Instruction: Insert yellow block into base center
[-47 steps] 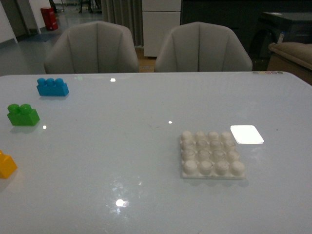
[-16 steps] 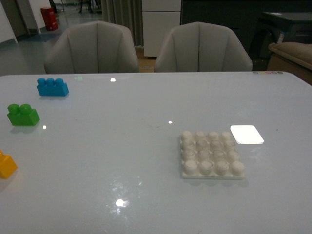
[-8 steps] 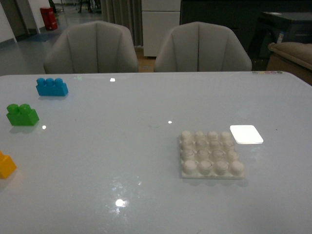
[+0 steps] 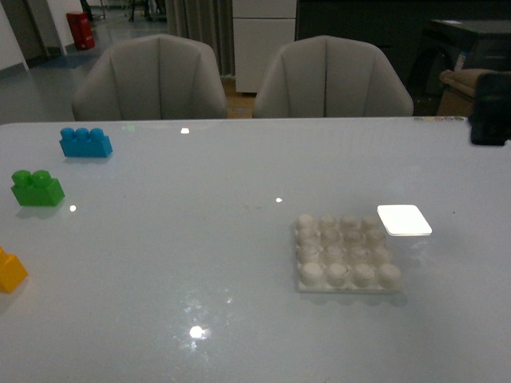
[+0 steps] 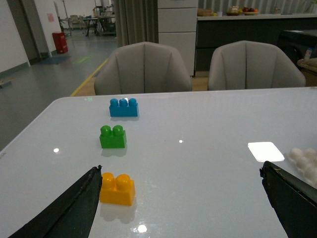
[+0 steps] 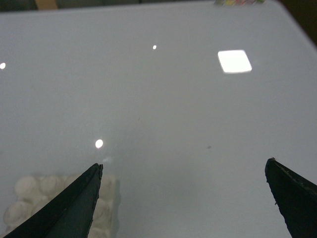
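The yellow block point(image 4: 9, 271) lies at the table's far left edge, half cut off in the front view. In the left wrist view the yellow block point(image 5: 117, 189) rests on the table just beside one finger of my left gripper point(image 5: 181, 170), which is open and holds nothing. The base point(image 4: 345, 254), a white studded plate, lies flat right of the table's middle, with no brick on it. My right gripper point(image 6: 183, 163) is open over bare table, with the base point(image 6: 29, 198) partly behind one finger. The base point(image 5: 304, 161) also shows at the left wrist view's edge.
A green brick point(image 4: 36, 188) and a blue brick point(image 4: 85, 143) sit at the far left, beyond the yellow block. A white square patch point(image 4: 404, 220) lies by the base's far right corner. A dark part of my right arm point(image 4: 489, 120) shows at the right edge. Two chairs stand behind the table.
A dark part of my right arm has come into the front view at the right edge. The bricks and the base have not moved.
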{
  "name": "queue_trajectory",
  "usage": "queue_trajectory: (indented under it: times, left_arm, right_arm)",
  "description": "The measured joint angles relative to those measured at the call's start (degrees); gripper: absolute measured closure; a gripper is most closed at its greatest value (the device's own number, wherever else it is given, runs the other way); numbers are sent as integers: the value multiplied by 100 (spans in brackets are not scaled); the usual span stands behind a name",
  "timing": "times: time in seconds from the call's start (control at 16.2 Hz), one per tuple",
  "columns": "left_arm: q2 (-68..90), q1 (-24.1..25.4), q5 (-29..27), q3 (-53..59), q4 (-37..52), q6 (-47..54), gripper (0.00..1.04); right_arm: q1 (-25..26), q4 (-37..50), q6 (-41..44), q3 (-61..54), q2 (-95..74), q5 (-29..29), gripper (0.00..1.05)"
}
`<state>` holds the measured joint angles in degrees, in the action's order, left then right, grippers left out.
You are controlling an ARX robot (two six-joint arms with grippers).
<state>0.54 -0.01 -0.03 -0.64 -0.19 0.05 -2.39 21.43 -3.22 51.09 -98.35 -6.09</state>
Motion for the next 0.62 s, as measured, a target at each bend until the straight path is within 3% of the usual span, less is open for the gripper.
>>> queue_trajectory:
  times: [0.25,0.62]
  left_arm:
    - [0,0,0,0,0,0,7]
    - [0,0,0,0,0,0,7]
  right_arm:
    - [-531,-385,-168,540,-1613,142,6]
    - [-901,-577,-374,1069,-2573,444,6]
